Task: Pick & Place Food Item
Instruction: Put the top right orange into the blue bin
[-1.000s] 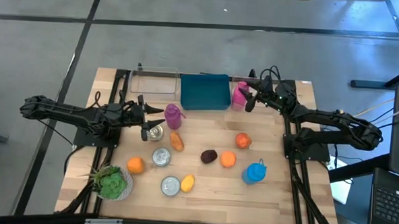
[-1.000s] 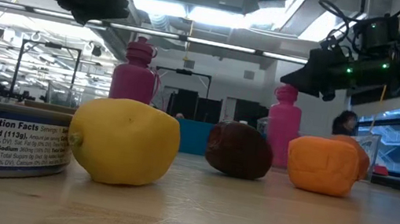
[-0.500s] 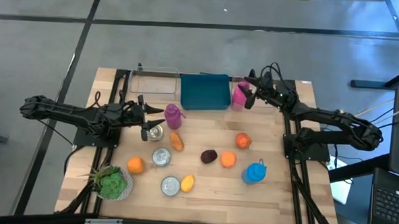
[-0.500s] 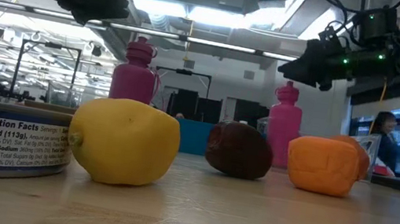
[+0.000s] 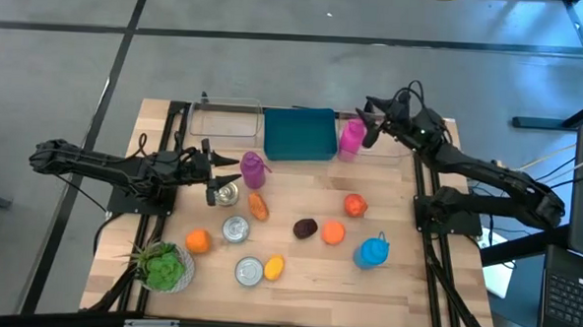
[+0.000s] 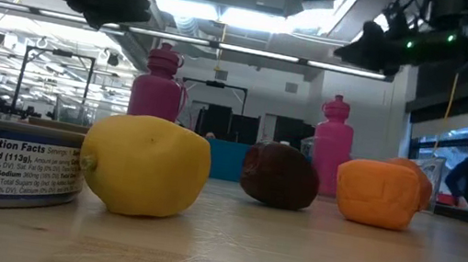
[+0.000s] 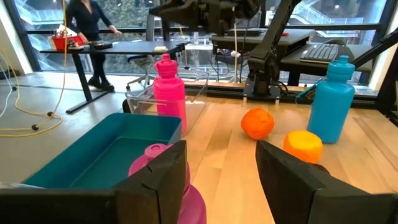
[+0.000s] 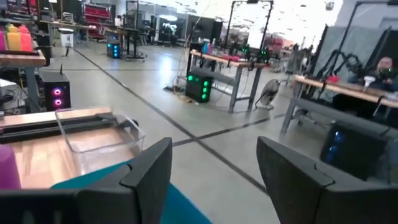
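Above the back edge of the wooden table (image 5: 395, 276), my right gripper (image 5: 368, 121) hangs with fingers spread and nothing between them.

It sits just beside the cap of the pink plastic bottle (image 5: 351, 139) standing next to the teal rectangular bin (image 5: 299, 132) and clear plastic tray (image 5: 224, 117). My left gripper (image 5: 212, 170) hovers well above the table at its left, fingers also parted and empty, close to the purple-pink plastic bottle (image 5: 254, 167) and an open metal tin (image 5: 228, 192). Food items lie spread across the middle: an orange carrot-like piece (image 5: 258, 206), a dark brown plum-shaped item (image 5: 305, 227), two orange fruits (image 5: 334, 231) and (image 5: 356, 205), a yellow lemon (image 5: 273, 267), another orange (image 5: 198, 240). Blue plastic bottle (image 5: 371, 251) stands toward the right.
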Available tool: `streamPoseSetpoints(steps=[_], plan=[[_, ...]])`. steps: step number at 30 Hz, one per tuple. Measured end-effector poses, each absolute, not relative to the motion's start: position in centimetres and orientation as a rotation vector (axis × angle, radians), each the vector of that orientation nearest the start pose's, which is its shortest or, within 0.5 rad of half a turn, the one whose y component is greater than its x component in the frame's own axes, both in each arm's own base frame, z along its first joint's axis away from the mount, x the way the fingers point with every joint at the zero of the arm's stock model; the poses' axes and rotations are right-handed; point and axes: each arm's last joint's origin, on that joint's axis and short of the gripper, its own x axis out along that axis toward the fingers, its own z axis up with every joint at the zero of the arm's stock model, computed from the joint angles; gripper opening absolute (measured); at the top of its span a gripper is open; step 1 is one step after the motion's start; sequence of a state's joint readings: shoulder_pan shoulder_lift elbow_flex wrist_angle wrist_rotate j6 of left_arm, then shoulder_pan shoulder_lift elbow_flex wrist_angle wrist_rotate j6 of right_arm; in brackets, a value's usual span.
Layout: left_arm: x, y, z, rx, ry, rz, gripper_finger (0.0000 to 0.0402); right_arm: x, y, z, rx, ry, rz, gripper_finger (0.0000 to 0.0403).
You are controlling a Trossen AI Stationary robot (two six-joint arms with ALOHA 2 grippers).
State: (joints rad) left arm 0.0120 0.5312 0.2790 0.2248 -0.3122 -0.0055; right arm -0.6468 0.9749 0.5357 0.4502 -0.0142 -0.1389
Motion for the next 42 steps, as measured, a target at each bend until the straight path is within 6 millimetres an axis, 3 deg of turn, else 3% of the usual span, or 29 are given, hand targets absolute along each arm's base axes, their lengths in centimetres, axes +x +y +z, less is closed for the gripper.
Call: streamPoseSetpoints(steps=[11,19,31,36,42], plan=[[14.0,1.1,23.1,-0.002,0.031,0.324,0.0187,15.3,-10.3,31.1,-0.055,0.316,-0.332,0.0232],[13.9,0.9,24.7,0.021,-0.130,0.265,0.0187,15.4,-7.7,32.8,-0.061,0.406,-0.112,0.0232],[14.7,0.7,28.1,0.019,-0.191,0.200,0.0185,17.0,-5.3,31.3,-0.026,0.547,0.010,0.0233],[16.3,0.6,29.4,0.028,-0.156,0.143,0.0185,17.7,-4.7,30.5,-0.028,0.615,0.042,0.0233],[19.2,0.6,30.6,0.022,-0.082,0.124,0.0185,18.1,-4.0,28.5,-0.127,0.838,-0.021,0.0233]])
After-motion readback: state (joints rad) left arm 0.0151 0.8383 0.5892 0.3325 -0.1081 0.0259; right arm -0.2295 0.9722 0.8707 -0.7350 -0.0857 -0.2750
